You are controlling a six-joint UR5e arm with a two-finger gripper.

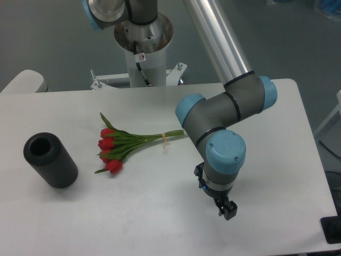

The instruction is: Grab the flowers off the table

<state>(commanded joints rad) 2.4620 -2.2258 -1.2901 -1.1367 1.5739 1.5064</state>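
The flowers (pixel 125 145), a small bunch of red tulips with green leaves and stems tied by a pale band, lie flat on the white table (pixel 160 202), left of centre. The stems point right, the blooms left. My gripper (pixel 226 210) hangs below the arm's wrist at the front right, well right of and nearer than the flowers, holding nothing. Its fingers are small and dark, so I cannot tell if it is open or shut.
A black hollow cylinder (pixel 50 159) lies on the table at the far left, beside the blooms. The arm's base column (pixel 144 53) stands at the table's back edge. The arm's elbow (pixel 234 104) reaches over the right half.
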